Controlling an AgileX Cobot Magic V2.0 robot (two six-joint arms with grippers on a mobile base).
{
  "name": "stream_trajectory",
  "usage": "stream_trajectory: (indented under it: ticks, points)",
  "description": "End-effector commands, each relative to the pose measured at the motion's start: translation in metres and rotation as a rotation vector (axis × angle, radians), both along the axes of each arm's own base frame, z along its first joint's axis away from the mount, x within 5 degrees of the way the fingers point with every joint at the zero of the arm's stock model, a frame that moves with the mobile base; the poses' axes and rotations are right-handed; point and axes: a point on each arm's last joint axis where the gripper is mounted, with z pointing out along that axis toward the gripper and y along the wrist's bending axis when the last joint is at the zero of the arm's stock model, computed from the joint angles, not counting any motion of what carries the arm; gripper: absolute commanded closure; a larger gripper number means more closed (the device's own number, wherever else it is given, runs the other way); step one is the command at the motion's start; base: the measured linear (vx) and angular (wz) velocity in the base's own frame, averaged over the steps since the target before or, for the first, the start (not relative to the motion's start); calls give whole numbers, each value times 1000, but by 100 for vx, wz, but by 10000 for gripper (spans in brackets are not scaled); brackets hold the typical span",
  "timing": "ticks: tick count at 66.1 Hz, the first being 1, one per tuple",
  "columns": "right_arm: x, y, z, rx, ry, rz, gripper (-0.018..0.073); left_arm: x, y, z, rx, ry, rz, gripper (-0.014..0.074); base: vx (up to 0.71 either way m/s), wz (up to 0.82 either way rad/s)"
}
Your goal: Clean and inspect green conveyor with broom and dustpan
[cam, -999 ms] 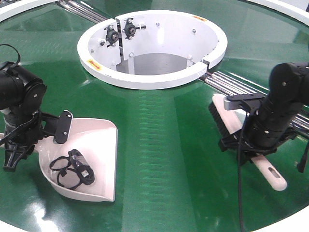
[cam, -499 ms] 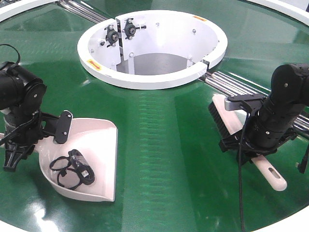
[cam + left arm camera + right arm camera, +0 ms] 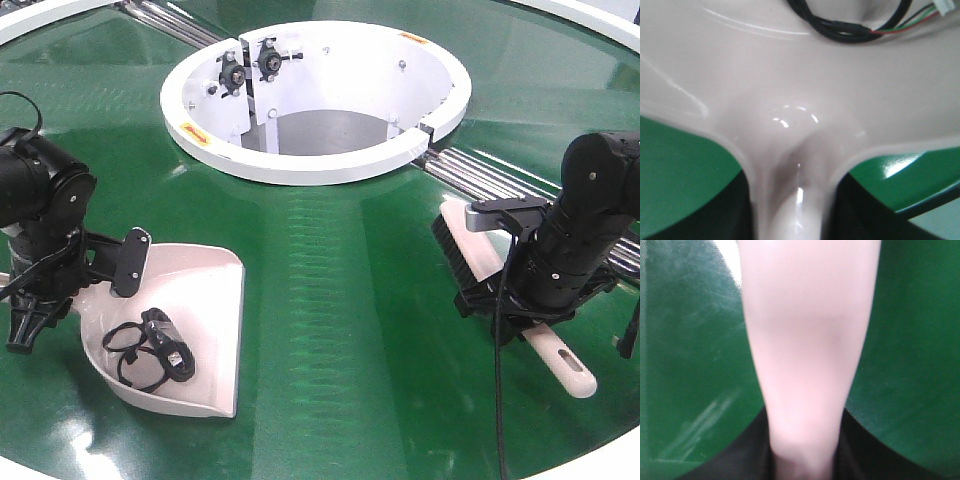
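The green conveyor (image 3: 320,300) bears the dustpan (image 3: 205,290) and, well apart, the broom (image 3: 476,255).

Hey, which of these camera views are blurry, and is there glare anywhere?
Front view: sharp, with pale glare streaks across the green conveyor. Left wrist view: the dustpan is soft and too close, with bright highlights at its neck. Right wrist view: the broom handle is blurred.
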Motion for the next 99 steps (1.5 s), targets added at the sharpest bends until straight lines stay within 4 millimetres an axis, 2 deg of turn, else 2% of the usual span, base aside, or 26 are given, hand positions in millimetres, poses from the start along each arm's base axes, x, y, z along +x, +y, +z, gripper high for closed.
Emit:
stream_trajectory:
  ticks: [1, 32, 46, 62, 78, 85, 91, 99]
  points:
    - [-1, -2, 20, 11, -70, 0, 561, -2, -3, 21, -6, -52, -42, 603, 0, 0]
    - [-2, -3, 20, 4, -63, 6, 561, -3, -3, 21, -9, -61, 21, 598, 0, 0]
    - [-2, -3, 20, 4, -63, 6, 561, -3, -3, 20, -16, -70, 46, 550, 0, 0]
    - [-2, -3, 20, 4, -63, 6, 561, -5, -6, 19, -56, -52, 69, 398, 0, 0]
    - [-1, -3, 20, 4, -70, 6, 559, -2, -8, 19, -80, -107, 110, 119, 0, 0]
    - [-1, -3, 20, 4, -70, 6, 547, -1, -8, 19, -88, -122, 124, 26, 0, 0]
    - [0, -2, 19, 5, -75, 6, 521, -1, -8, 19, -88, -119, 126, -23, 0, 0]
    - [3, -2, 13, 2, -62, 6, 473, -2, -8, 20, -90, -117, 129, -27, 0, 0]
